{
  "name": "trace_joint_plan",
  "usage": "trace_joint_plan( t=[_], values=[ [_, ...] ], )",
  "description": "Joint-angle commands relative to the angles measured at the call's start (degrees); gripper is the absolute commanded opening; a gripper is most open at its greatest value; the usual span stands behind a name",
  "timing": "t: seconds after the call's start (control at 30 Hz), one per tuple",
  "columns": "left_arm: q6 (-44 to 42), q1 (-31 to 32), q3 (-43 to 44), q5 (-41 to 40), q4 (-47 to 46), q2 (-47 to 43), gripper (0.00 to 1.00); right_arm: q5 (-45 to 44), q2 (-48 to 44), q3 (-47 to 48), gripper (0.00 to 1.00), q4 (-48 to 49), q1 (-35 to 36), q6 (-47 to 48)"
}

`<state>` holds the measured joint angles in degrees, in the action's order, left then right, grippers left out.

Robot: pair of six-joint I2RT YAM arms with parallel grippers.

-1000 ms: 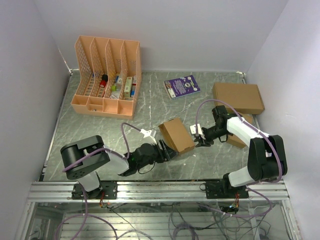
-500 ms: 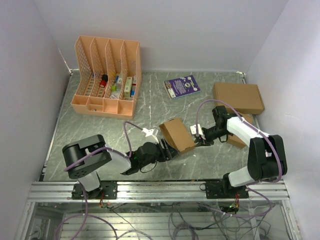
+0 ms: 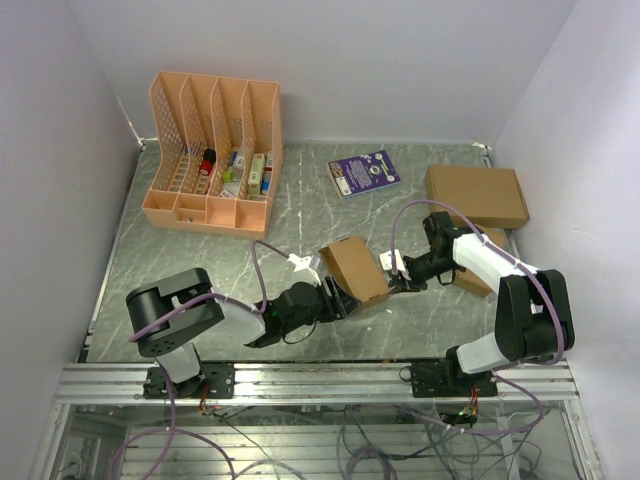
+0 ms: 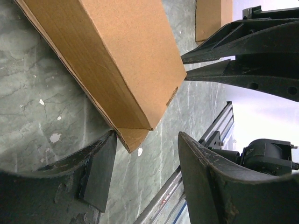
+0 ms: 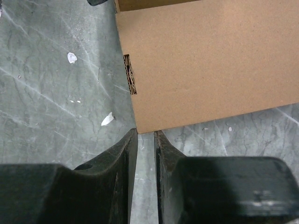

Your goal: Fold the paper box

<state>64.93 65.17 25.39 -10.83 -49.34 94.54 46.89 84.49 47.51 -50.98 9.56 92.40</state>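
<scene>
The paper box (image 3: pixel 353 268) is a small brown carton lying slanted at the table's middle. My left gripper (image 3: pixel 336 298) is at its near-left end, open. In the left wrist view the paper box (image 4: pixel 117 60) fills the top, and a brown end flap (image 4: pixel 133 138) pokes out beside the left finger; nothing is held by the left gripper (image 4: pixel 147 158). My right gripper (image 3: pixel 396 274) meets the box's right end. In the right wrist view the right gripper (image 5: pixel 145 133) shows a narrow slit between its tips, with the corner of the paper box (image 5: pixel 210 60) right at them.
An orange file organiser (image 3: pixel 212 150) stands at the back left. A purple booklet (image 3: pixel 364 172) lies at the back middle. A larger brown cardboard box (image 3: pixel 476 195) sits at the back right, and another small brown carton (image 3: pixel 473 277) lies under the right arm.
My right gripper's jaws have narrowed to a slit at the box corner. The left gripper has crept a little right along the near end of the box, which shifted slightly.
</scene>
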Motion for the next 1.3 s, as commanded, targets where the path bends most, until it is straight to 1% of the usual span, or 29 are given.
trace_joint_plan(
  t=[0.0,0.23,0.5,0.77,0.9,1.0,1.13,1.27],
  values=[
    [-1.2,0.4,2.9,-1.2,-1.6,-0.1,0.65,3.0,0.7,0.0,0.2,-2.0,1.3,0.8],
    [-0.1,0.4,4.4,-1.2,-0.3,0.2,0.64,3.6,0.9,0.2,0.19,-2.4,2.0,0.8],
    [1.3,0.4,7.5,-1.4,4.4,0.9,0.63,4.0,0.8,0.3,0.18,-2.5,2.2,0.6],
    [1.0,0.4,9.1,-1.2,7.9,0.5,0.64,4.3,0.7,0.4,0.19,-2.3,2.2,0.3],
    [0.0,0.4,8.8,-1.9,10.1,-0.6,0.64,3.0,0.7,0.7,0.2,-1.3,2.1,-1.2],
    [-0.9,0.4,6.8,-2.9,11.8,-2.7,0.65,2.2,0.0,0.7,0.27,-0.3,0.9,-2.5],
    [-2.4,0.4,4.1,-4.8,15.1,-6.8,0.66,2.7,-2.0,0.0,0.39,0.9,-1.5,-3.6],
    [-5.0,0.3,3.1,-6.9,19.9,-11.2,0.68,3.2,-2.8,0.0,0.44,1.7,-3.3,-4.7]
  ],
)
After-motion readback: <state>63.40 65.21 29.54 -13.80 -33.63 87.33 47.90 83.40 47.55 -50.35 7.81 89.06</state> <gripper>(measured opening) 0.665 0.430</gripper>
